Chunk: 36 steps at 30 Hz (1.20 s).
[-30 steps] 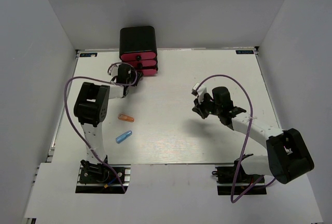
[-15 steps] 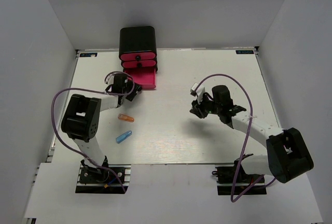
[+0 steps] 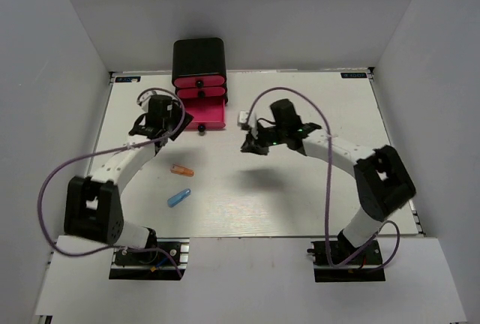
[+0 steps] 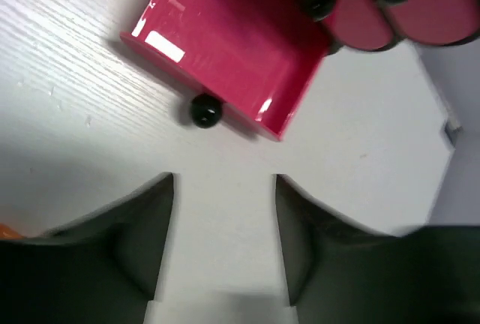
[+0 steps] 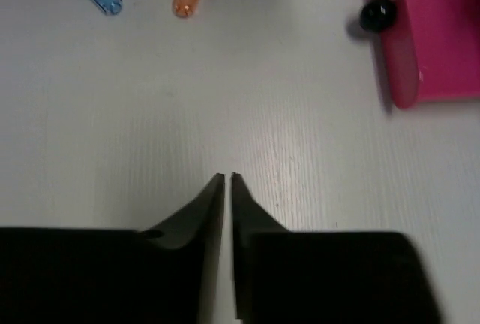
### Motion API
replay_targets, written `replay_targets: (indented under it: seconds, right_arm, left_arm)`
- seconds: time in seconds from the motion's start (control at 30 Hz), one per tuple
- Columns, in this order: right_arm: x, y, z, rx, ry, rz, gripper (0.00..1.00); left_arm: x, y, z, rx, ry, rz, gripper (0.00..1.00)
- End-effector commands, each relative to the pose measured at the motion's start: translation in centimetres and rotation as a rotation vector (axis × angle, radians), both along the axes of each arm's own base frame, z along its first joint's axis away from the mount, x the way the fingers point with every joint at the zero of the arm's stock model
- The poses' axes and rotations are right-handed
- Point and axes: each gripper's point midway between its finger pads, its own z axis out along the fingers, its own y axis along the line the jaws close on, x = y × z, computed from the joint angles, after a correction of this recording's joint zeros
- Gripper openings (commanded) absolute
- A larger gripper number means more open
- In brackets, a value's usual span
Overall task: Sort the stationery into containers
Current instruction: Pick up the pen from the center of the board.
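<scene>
Pink open drawer [image 4: 225, 46] just ahead of L pincer [image 4: 223, 181], spread wide, empty; R pincer [image 5: 227, 178] closed, empty.

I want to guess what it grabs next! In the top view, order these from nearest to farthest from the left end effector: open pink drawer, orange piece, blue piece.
From the left end effector:
1. Open pink drawer, close on its right.
2. Orange piece, toward the arm bases.
3. Blue piece, farther that same way.
</scene>
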Motion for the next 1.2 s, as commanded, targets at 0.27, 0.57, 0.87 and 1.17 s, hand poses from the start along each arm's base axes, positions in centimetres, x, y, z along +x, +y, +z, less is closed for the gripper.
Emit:
replay_targets:
  seconds: [0.27, 0.57, 0.87, 1.17]
  right_arm:
    - [-4.3, 15.7, -1.4, -0.094, 0.218, 0.126, 0.38]
    - [-4.8, 21.9, -6.1, -0.185, 0.188, 0.066, 0.63]
    - [-3.0, 22.8, -9.5, -0.237, 0.084, -0.02, 0.63]
    - [-2.2, 21.9, -11.0, -0.273, 0.039, -0.041, 0.58]
  left_arm:
    - [-11.7, 4.7, 7.7, 0.153, -0.091, -0.036, 0.04]
    - [-18.4, 4.8, 8.7, 0.139, -0.106, -0.121, 0.75]
    - [-21.5, 5.5, 8.8, 0.179, -0.126, -0.165, 0.78]
    - [-22.2, 5.4, 8.4, 0.193, -0.122, -0.198, 0.77]
